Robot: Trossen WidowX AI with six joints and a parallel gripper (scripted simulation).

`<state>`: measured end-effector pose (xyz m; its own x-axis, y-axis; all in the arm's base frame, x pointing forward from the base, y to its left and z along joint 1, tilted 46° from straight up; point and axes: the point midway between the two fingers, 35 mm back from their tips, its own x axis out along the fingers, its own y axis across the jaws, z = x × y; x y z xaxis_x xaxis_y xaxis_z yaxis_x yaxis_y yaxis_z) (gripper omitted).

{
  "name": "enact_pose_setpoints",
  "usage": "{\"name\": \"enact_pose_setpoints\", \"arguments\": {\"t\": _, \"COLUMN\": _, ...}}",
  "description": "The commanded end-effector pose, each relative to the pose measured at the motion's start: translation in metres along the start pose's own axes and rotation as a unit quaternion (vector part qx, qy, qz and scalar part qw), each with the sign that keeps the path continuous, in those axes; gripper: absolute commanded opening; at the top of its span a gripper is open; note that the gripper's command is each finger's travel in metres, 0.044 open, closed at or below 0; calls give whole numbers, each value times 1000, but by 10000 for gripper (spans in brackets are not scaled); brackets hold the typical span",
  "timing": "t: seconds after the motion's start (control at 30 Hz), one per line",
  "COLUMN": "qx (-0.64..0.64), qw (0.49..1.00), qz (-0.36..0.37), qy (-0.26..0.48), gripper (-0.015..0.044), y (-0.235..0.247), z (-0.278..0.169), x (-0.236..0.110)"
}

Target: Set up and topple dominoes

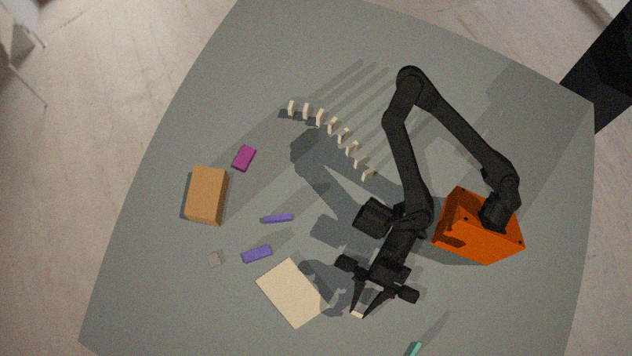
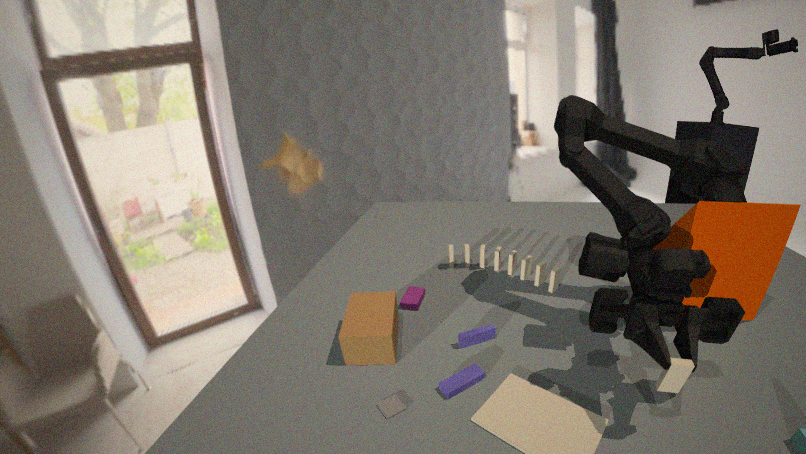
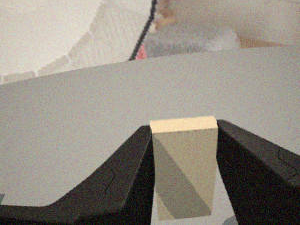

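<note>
I see my pincer [image 1: 362, 310] clamped on a cream domino [image 2: 675, 375], well apart from the row of 8 dominoes [image 1: 332, 125].

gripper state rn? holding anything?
Gripper: closed on a cream domino, pinched between both fingers, away from the standing row.

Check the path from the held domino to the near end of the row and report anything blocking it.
Nothing visible blocks it. The gripper holds the domino; bare table lies between it and the row's near end.
</note>
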<state>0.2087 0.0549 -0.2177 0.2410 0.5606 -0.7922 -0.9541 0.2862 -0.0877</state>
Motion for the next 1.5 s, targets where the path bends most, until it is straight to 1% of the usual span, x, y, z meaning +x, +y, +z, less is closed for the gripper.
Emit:
{"name": "enact_pose_setpoints", "arguments": {"t": 0.0, "qx": 0, "qw": 1000, "qz": 0, "qy": -2, "gripper": 107, "y": -1, "z": -14, "x": 3}}
{"name": "enact_pose_setpoints", "arguments": {"t": 0.4, "qx": 2, "qw": 1000, "qz": 0, "qy": -9, "gripper": 107, "y": 7, "z": -56, "x": 10}}
{"name": "enact_pose_setpoints", "arguments": {"t": 0.8, "qx": 3, "qw": 1000, "qz": 0, "qy": -10, "gripper": 107, "y": 7, "z": -58, "x": 11}}
{"name": "enact_pose_setpoints", "arguments": {"t": 1.2, "qx": 3, "qw": 1000, "qz": 0, "qy": -10, "gripper": 422, "y": 7, "z": -58, "x": 11}}
{"name": "enact_pose_setpoints", "arguments": {"t": 1.23, "qx": 3, "qw": 1000, "qz": 0, "qy": -10, "gripper": 440, "y": 7, "z": -58, "x": 11}}
{"name": "enact_pose_setpoints", "arguments": {"t": 1.37, "qx": 3, "qw": 1000, "qz": 0, "qy": -9, "gripper": 440, "y": 7, "z": -52, "x": 10}}
{"name": "enact_pose_setpoints", "arguments": {"t": 1.47, "qx": 3, "qw": 1000, "qz": -1, "qy": -7, "gripper": 440, "y": 5, "z": -24, "x": 7}}
